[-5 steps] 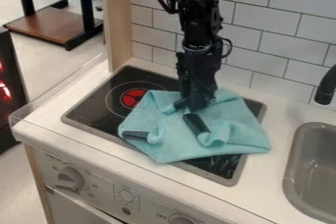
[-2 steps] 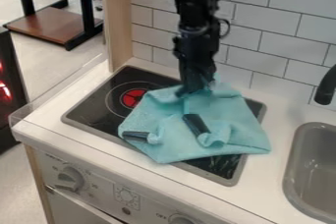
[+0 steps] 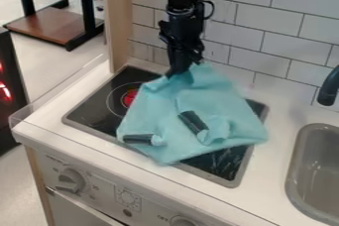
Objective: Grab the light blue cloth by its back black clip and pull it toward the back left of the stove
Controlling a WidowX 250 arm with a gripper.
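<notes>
Gripper (image 3: pixel 179 73) is hanging over the far side of the stovetop (image 3: pixel 96 108), jaws closing on a bunched bit of the blue cloth's (image 3: pixel 162 113) far edge. Cloth is rising to a peak there; the rest is lying spread over the stovetop, near edge drooping toward the stovetop's near rim.

Main risk: slip. Jaws are prob. pinching only a small edge fold, so the cloth's wt could be pulling it free, esp. if the near part is dragging. A dark piece (image 3: pixel 193 122) is sitting mid-cloth by a fold, & a second dark piece (image 3: pixel 138 139) is sitting at the near-left edge; can't tell if either is loose. If loose, a steeper cloth could be tipping them off toward the near side. Tile wall (image 3: pixel 238 19) is standing just behind, so a knock is poss. w/ too much far travel.
</notes>
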